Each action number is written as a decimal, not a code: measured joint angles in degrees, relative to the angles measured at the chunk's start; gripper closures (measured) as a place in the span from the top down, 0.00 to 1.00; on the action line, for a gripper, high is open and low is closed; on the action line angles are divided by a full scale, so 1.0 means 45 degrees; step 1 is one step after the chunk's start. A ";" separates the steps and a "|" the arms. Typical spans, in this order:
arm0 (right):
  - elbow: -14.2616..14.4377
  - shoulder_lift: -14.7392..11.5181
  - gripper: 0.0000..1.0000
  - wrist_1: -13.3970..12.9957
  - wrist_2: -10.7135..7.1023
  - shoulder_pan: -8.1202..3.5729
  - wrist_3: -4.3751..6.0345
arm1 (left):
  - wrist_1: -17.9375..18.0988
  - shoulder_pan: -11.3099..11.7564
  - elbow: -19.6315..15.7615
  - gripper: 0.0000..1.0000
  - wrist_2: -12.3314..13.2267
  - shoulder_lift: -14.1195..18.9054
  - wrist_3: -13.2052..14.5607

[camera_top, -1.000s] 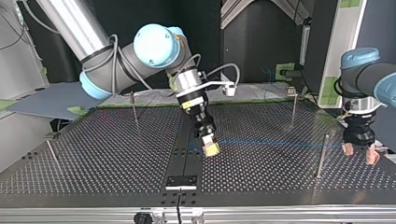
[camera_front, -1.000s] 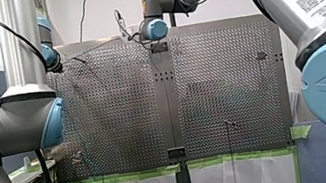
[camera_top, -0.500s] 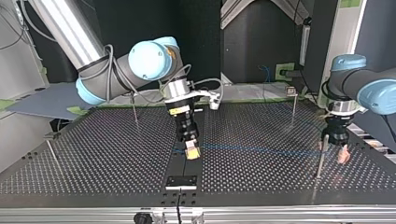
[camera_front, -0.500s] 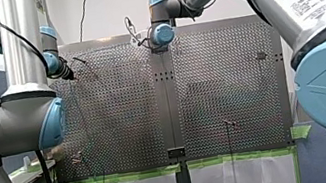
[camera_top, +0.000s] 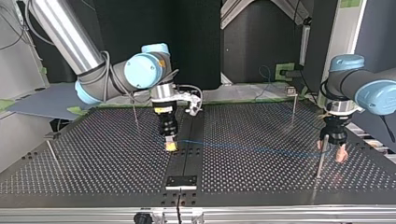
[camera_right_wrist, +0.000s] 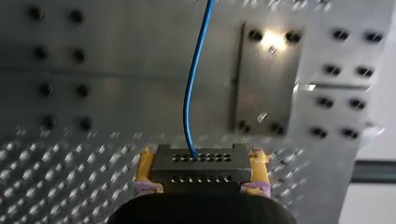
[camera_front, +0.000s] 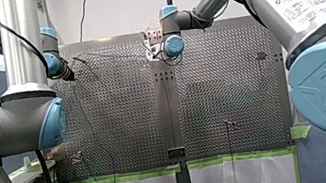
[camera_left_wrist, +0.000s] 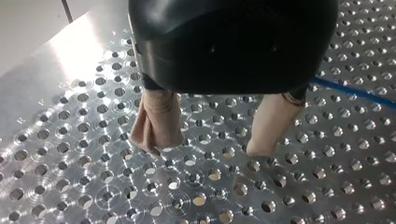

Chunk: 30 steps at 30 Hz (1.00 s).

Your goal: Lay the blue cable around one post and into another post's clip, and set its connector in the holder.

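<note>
Connector-carrying step: my right end effector (camera_top: 171,145) is clamped on the connector (camera_right_wrist: 201,167), with the blue cable (camera_right_wrist: 194,88) trailing across the counter (camera_top: 261,168) — next, likely, a carry onward past the middle plate (camera_right_wrist: 265,80) toward the far panel. My left end effector (camera_left_wrist: 208,147) hangs apart, empty.

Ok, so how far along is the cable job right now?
Done: my right gripper holds the connector clamped, blue cable trailing from it. In hand: the cable stretches across the table to the post beside my open left gripper; whether it wraps that post, I cannot tell. Left: clipping the cable and seating the connector.
</note>
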 joint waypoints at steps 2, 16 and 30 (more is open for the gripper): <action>0.0261 -0.0004 0.00 -0.0251 0.0119 -0.0069 0.0131 | -0.0021 -0.0002 -0.0001 1.00 -0.0041 0.0000 0.0000; 0.2002 0.0014 0.00 -0.1995 0.1487 -0.0567 0.1048 | -0.0080 -0.0056 -0.0006 1.00 -0.0183 0.0000 -0.0071; 0.3481 0.0064 0.00 -0.3468 0.2963 -0.1706 0.2229 | -0.0083 -0.0092 -0.0007 1.00 -0.0185 0.0005 -0.0414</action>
